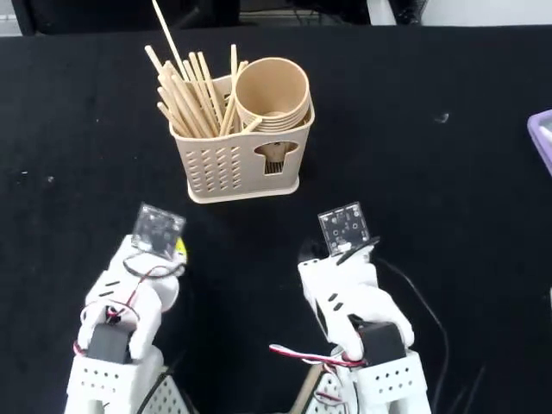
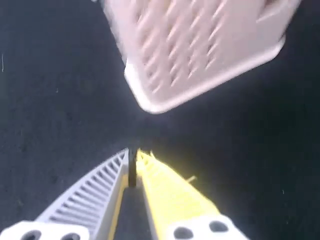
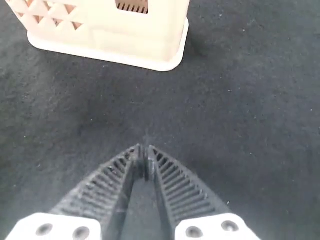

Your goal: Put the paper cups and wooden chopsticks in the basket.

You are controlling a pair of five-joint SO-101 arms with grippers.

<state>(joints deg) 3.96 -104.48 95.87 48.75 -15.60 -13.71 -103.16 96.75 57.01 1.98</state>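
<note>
Black table (image 1: 431,216), cups (image 1: 272,90) half-hidden in basket (image 1: 226,166)

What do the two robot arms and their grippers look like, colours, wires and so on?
The left arm and right arm are white with perforated bases and red and white wires. Each wrist carries a square dotted plate. The left gripper has one white ribbed finger and one yellow; the right gripper has two black ribbed fingers. A black cable leaves the right arm.
</note>
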